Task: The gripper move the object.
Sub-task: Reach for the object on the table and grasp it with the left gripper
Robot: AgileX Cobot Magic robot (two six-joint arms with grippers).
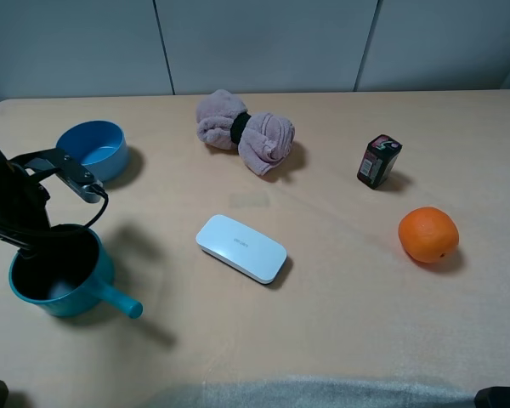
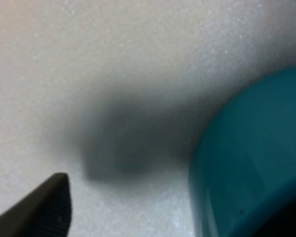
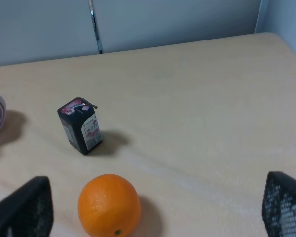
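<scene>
Teal saucepan [image 1: 55, 276] sits at the near left of the desk [image 1: 340, 331], its handle [image 1: 119, 299] pointing away from the arm, which leaves the rim free for the left pincer [image 1: 30, 240] poised at it. Only the left wrist view shows that no grasp is made: one finger [image 2: 42, 210] stands clear of the pan's outer wall, jaws apart. The right pincer [image 3: 155, 202], wide and empty, hangs near the orange [image 3: 108, 205], its fingers absent from the overhead view
</scene>
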